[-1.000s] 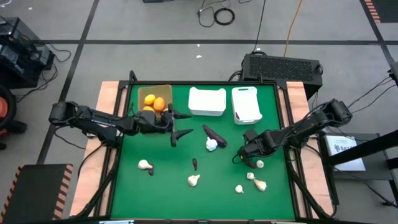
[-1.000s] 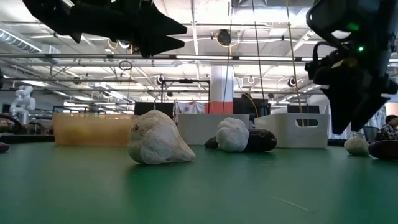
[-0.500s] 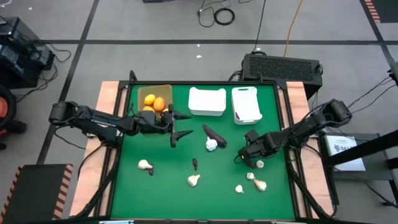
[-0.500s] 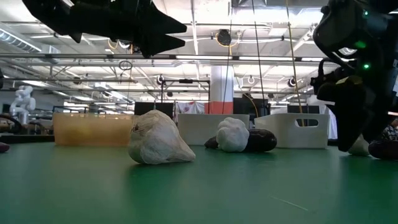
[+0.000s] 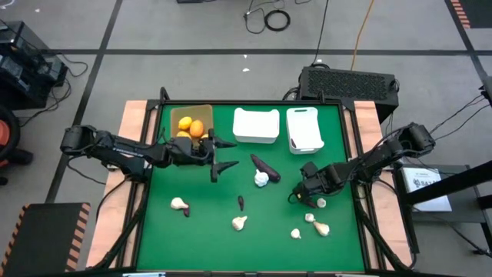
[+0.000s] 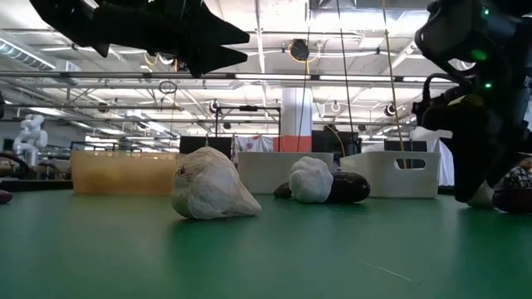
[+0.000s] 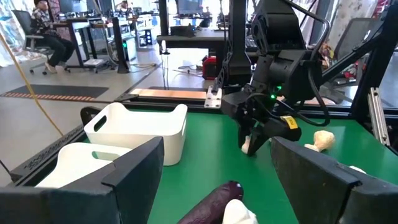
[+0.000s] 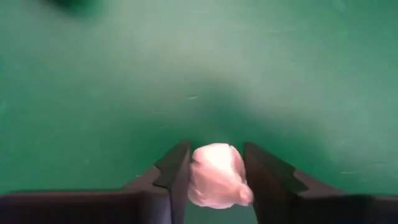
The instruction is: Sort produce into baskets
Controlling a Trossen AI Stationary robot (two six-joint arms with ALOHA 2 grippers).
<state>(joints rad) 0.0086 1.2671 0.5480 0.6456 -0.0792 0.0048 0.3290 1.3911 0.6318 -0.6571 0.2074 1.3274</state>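
a white garlic bulb (image 8: 214, 175) sits on the green tabletop (image 5: 207, 223) near its right edge, pinched between the two dark fingers (image 8: 169, 176) of the right gripper (image 5: 310, 199), which press against both its sides (the wrist view shows no gap on either side). more bulbs lie close by toward the front right corner (image 5: 314, 224), another rests near the middle of the tabletop against a dark purple eggplant (image 5: 265, 165), one (image 5: 240, 222) lies toward the front edge and one (image 5: 178, 204) toward the front left. along the back edge stand the tan tray (image 5: 201, 112) with orange fruits (image 5: 191, 127) at the left and two white bins (image 5: 256, 125) beside it. the left gripper (image 5: 223, 154) hovers beside the tan tray, its fingers spread wide and holding nothing.
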